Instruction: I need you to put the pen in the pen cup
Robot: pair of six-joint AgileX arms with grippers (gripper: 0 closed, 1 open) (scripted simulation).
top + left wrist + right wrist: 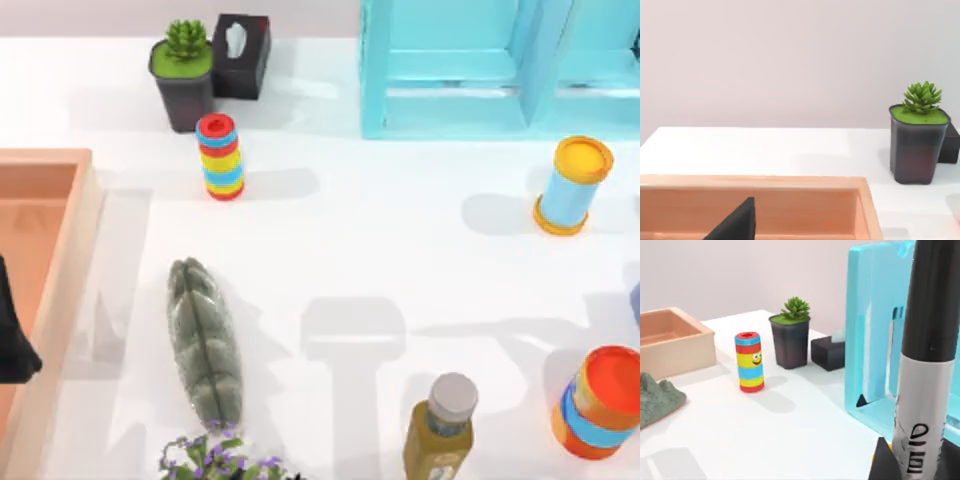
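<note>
Right now the pen [927, 365] stands upright close in front of my right wrist camera, its black barrel above and the white-grey label band with black markings below, and a dark finger [885, 462] of my right gripper sits against its lower end, so that gripper is clenched on the pen. Behind the pen is a light blue shelf frame [875, 340], which stands at the far right of the table [380, 250] in the top view. Farther off I see a striped red, yellow and blue cylinder [219, 157], with a potted succulent [184, 72] and a black tissue box [241, 54] side by side beyond it. A wooden tray [60, 260] lies along the left edge, and my left arm is parked over it; a dark finger [735, 225] of it shows above the tray's inside, though I cannot tell whether my left gripper is released or closed.
</note>
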